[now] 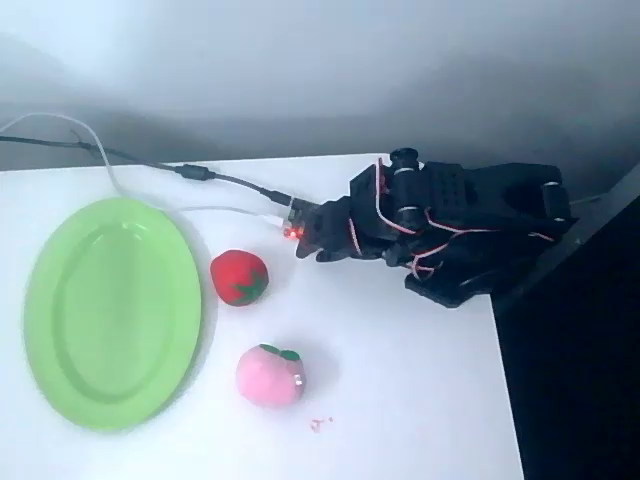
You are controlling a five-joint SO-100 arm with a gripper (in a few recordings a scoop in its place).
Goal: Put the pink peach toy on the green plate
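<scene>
Altogether one pink peach toy (pixel 269 376), one red strawberry toy, one green plate (pixel 110 312), gripper (pixel 318 238) grip state unclear.

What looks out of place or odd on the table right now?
Little stands out. A few tiny red specks lie on the table just right of the pink peach toy, like stray crumbs or fluff. The green plate is bare, and both toys sit intact.
</scene>
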